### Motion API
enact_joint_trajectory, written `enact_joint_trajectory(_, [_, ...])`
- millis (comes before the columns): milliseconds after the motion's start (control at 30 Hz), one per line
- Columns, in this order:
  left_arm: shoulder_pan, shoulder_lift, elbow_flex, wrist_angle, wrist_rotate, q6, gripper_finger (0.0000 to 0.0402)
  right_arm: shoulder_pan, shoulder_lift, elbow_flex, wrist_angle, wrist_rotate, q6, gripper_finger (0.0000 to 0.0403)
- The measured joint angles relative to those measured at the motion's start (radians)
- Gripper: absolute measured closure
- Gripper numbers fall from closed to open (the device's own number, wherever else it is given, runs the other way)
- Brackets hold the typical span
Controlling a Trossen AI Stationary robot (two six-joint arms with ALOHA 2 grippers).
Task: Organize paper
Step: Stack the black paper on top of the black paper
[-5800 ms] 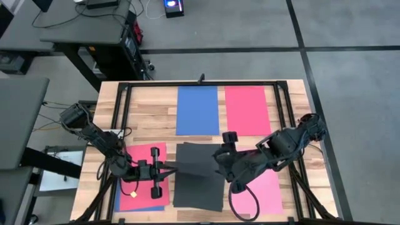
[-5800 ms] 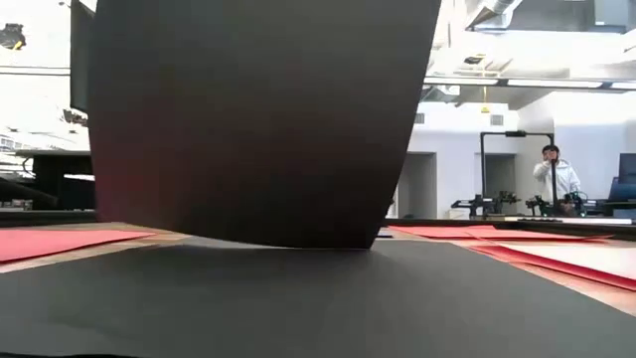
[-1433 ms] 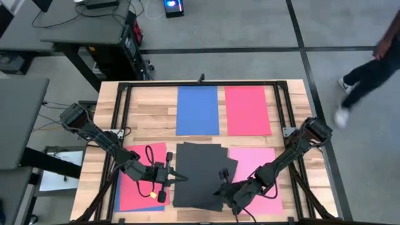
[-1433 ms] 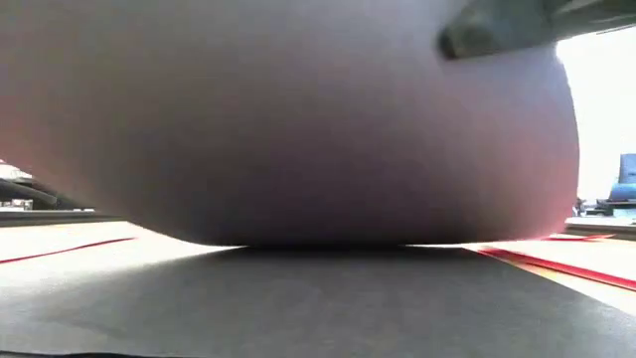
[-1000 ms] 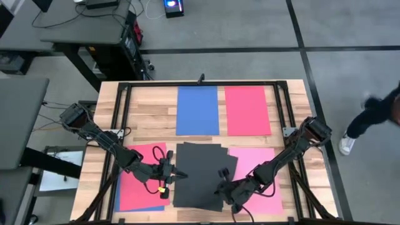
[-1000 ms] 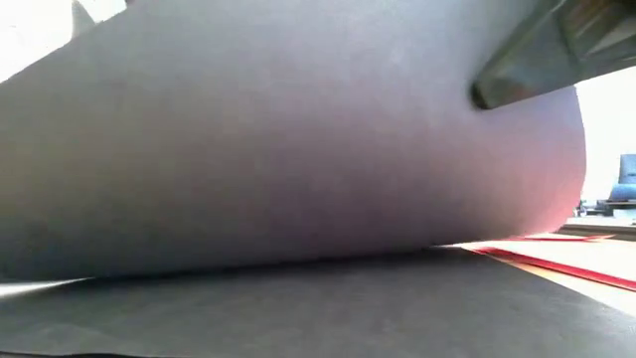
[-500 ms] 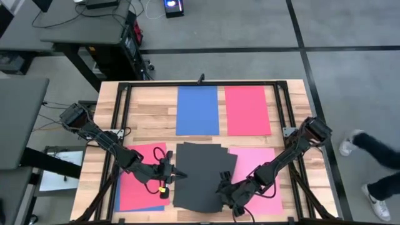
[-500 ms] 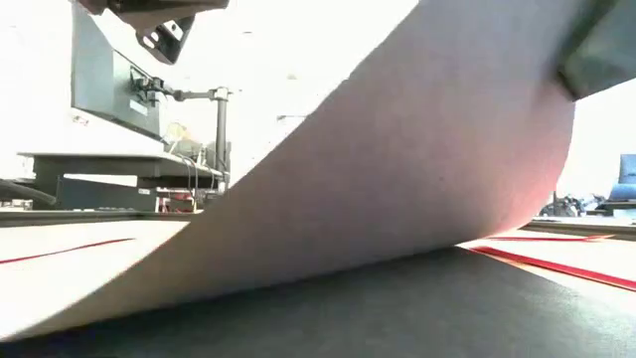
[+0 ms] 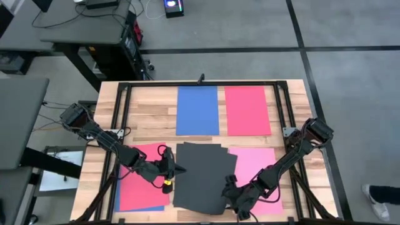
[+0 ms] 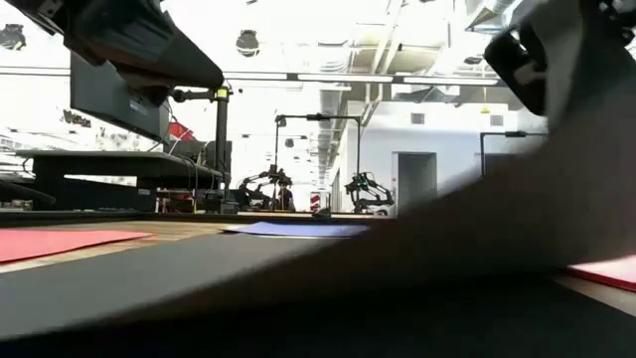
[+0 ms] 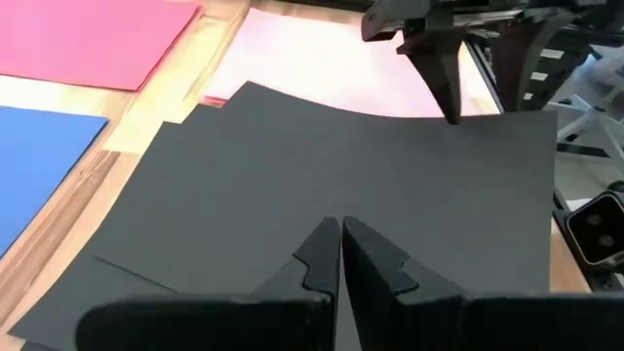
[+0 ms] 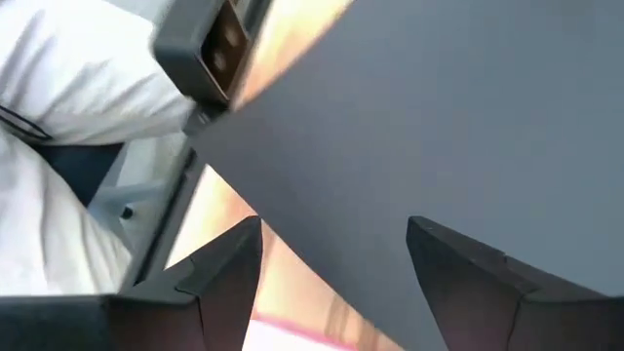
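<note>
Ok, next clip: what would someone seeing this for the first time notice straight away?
First, the black sheets piled unevenly at the table's near middle, with both arms bent over them. The left gripper, fingers shut, points at the pile's left edge; the right gripper, fingers open, sits at the pile's near right corner. Around them lie tidy colour patches: a blue sheet and a red sheet at the far side, and a pink sheet to the right.

overhead and table-level cameras share the black paper point(image 9: 201, 175).
</note>
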Motion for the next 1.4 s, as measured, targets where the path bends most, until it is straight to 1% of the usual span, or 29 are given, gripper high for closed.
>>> enact_joint_trajectory(200, [0.002,0.000,0.000,-0.029,0.000,-0.018,0.0402,0.018,0.000,0.025,-0.120,0.000,0.084,0.0158])
enact_joint_trajectory(300, [0.003,0.000,0.000,-0.065,0.000,-0.052,0.0402,0.035,0.000,0.053,-0.173,-0.002,0.088,0.0158])
enact_joint_trajectory(367, [0.008,0.000,0.000,-0.104,0.001,-0.096,0.0402,0.041,0.000,0.072,-0.226,-0.004,0.103,0.0159])
enact_joint_trajectory(467, [0.021,0.000,0.000,-0.200,0.002,-0.202,0.0402,0.022,-0.002,0.090,-0.371,0.002,0.191,0.0172])
enact_joint_trajectory(567, [0.033,0.000,0.000,-0.284,0.012,-0.285,0.0402,-0.013,0.002,0.089,-0.471,0.014,0.265,0.0216])
enact_joint_trajectory(767, [0.049,0.000,0.000,-0.398,0.066,-0.371,0.0402,-0.088,0.002,0.088,-0.483,0.031,0.274,0.0362])
enact_joint_trajectory(800, [0.051,0.000,0.000,-0.418,0.074,-0.386,0.0402,-0.104,0.002,0.088,-0.491,0.031,0.271,0.0382])
enact_joint_trajectory(833, [0.055,0.000,0.000,-0.440,0.086,-0.401,0.0402,-0.120,0.002,0.088,-0.504,0.031,0.266,0.0392])
enact_joint_trajectory(967, [0.070,0.000,0.000,-0.509,0.108,-0.441,0.0402,-0.179,0.002,0.087,-0.540,0.034,0.263,0.0391])
enact_joint_trajectory(1100, [0.091,0.000,0.000,-0.548,0.131,-0.445,0.0402,-0.225,0.008,0.083,-0.548,0.031,0.245,0.0401])
enact_joint_trajectory(1233, [0.118,0.000,0.000,-0.567,0.160,-0.444,0.0402,-0.259,0.038,0.079,-0.581,0.025,0.237,0.0402])
enact_joint_trajectory(1400, [0.146,0.018,0.000,-0.581,0.201,-0.443,0.0402,-0.292,0.102,0.086,-0.548,0.000,0.195,0.0402])
